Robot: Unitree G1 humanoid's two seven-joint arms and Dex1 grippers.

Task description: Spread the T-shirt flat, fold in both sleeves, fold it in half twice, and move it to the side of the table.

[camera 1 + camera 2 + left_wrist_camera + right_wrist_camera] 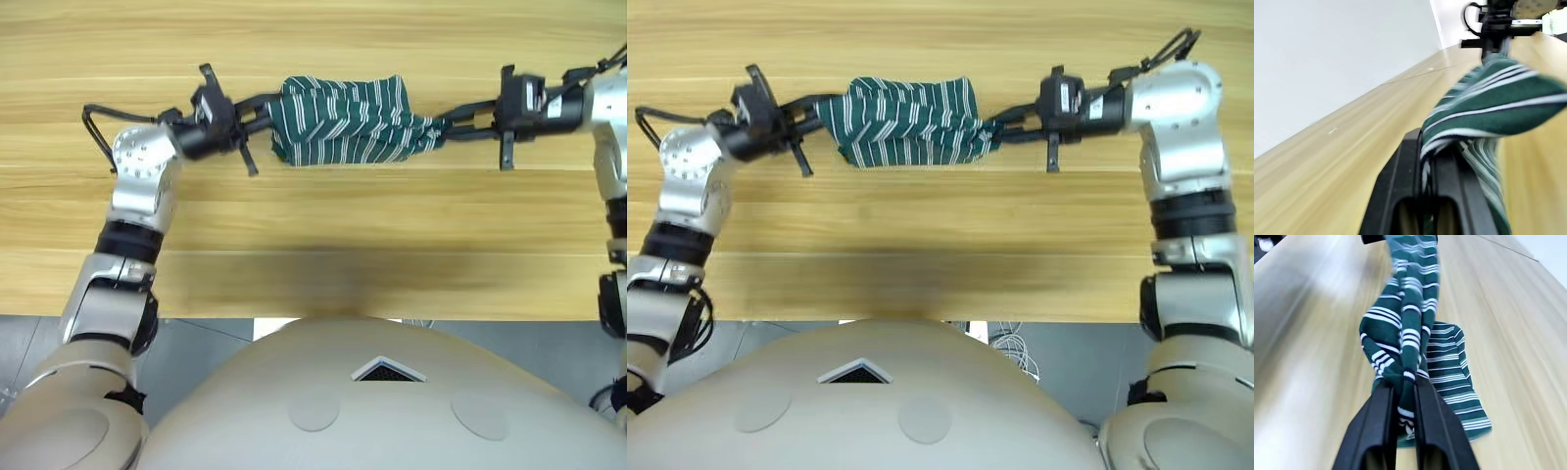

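The T-shirt (pixel 343 119) (dark green with thin white stripes) is sitting as a folded bundle over the far middle of the wooden table (pixel 313 225), stretched between the two arms; its long side is running from the robot's left to its right.

The left gripper (pixel 266 113) is clamping the bundle's left end; in the left wrist view its black fingers (pixel 1400 186) are pressing close together with a striped fold of cloth caught between them, so the pincer is all but closed on the fabric. The cloth is bulging out just beyond the fingertips and running on toward the other arm across the table.

The right gripper (pixel 446 125) is pinching the right end, where the fabric is gathering into a narrow twisted tip; in the right wrist view its two fingers are squeezing that tip from both sides, with only the thickness of the cloth between them. From there the shirt is stretching away as a tight striped rope, while a wider flap is drooping below it toward the wood; whether that flap is touching the table cannot be told.

Both arms are reaching in from opposite sides at about the same depth on the table, pointing toward each other, with the bundle between them and the near part of the table lying in front of it.
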